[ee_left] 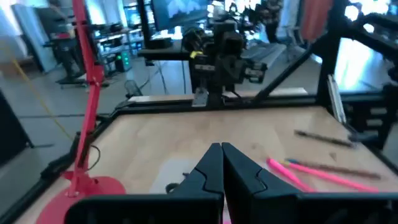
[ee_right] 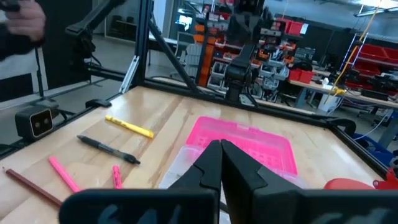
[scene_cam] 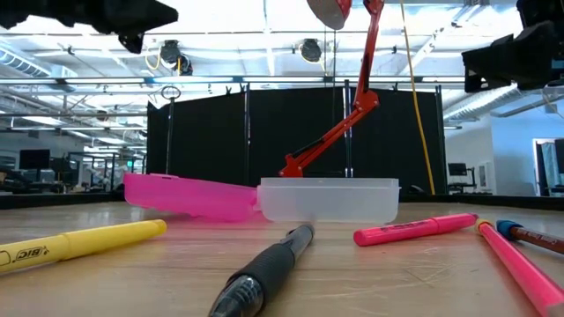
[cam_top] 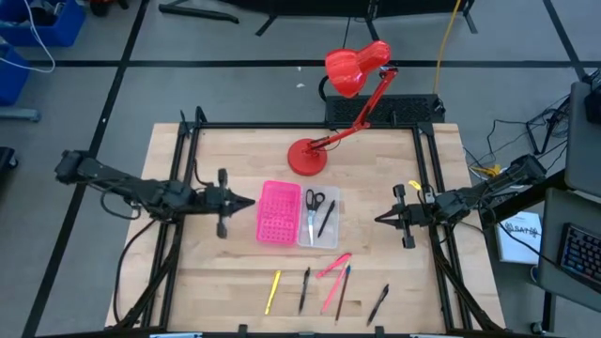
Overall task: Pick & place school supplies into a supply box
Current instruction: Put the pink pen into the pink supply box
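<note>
1. The left gripper (cam_top: pixel 252 201) hangs above the table with its fingers pressed together and nothing between them; its own camera shows the two tips (ee_left: pixel 222 163) meeting in a point.
2. The right gripper (cam_top: pixel 377 220) is just the same, fingers pressed together (ee_right: pixel 220 158) and holding nothing, and it faces the left one across the table.
3. Between the two closed tips lies the supply box (cam_top: pixel 298 215), opened flat: its pink half (cam_top: pixel 277 212) with the grid of holes sits just off the left gripper's tip, and its clear half (cam_top: pixel 319 218) is toward the right gripper.
4. In the clear half lie the scissors (cam_top: pixel 313 209) with black handles and, beside them on the right gripper's side, a black pen (cam_top: pixel 326 218).
5. Toward the table's front edge from both grippers lies a loose row: a yellow pen (cam_top: pixel 272 290), a black pen (cam_top: pixel 304 288), pink markers (cam_top: pixel 333 272) crossing a dark pencil (cam_top: pixel 343 290), and another dark pen (cam_top: pixel 377 303), nearest the right gripper.
6. From table height the yellow pen (scene_cam: pixel 79 244) shows the printed word "BIC".
7. Behind the box, farther from both grippers, a red desk lamp (cam_top: pixel 340 103) stands with its round base (cam_top: pixel 307 156) on the table.
</note>
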You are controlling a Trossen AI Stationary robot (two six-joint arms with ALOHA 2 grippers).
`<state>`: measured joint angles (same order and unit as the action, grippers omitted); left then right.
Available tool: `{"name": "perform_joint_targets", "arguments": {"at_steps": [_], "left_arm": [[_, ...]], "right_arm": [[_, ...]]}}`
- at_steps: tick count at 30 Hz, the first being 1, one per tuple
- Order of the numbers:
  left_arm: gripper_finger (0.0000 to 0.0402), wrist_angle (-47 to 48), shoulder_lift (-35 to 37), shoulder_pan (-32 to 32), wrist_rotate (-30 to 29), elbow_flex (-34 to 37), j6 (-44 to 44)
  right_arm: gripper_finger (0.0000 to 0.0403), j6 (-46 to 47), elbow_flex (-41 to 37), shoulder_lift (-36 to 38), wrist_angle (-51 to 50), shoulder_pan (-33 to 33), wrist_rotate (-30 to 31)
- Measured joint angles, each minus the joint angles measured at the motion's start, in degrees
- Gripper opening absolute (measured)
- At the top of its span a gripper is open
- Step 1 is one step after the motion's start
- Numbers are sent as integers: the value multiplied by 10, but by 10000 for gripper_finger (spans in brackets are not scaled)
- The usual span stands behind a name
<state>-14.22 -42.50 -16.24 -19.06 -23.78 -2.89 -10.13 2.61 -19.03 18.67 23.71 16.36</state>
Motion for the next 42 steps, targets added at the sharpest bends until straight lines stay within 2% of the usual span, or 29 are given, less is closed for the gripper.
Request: {"name": "perform_joint_targets", "arguments": {"at_steps": [7, 11, 14, 18, 23, 29, 32, 35, 40, 42], "left_arm": [[4, 98, 123, 103, 129, 2, -44], [3, 172, 178, 152, 199, 2, -34], [2, 186, 215, 154, 214, 27, -35], [3, 185, 257, 156, 199, 88, -55], [3, 113, 309, 155, 275, 167, -71], [7, 84, 342, 155, 273, 205, -51], [21, 67, 339, 155, 242, 213, -15], [34, 65, 336, 155, 227, 214, 5], [43, 59, 335, 155, 190, 214, 16], [43, 45, 335, 155, 184, 214, 31]], "right_arm": [[0, 18, 0, -7, -3, 0, 0], [0, 9, 0, -14, 3, 0, 18], [0, 31, 0, -14, 3, 0, 45], [0, 52, 0, -16, 3, -1, 46], [0, 51, 0, -20, 3, 0, 77], [0, 83, 8, -43, 1, -1, 95], [0, 103, 43, -97, -40, 3, 116], [0, 120, 130, -184, -94, 17, 117], [0, 151, 333, -400, -270, 44, 117], [0, 181, 434, -492, -372, 46, 79]]}}
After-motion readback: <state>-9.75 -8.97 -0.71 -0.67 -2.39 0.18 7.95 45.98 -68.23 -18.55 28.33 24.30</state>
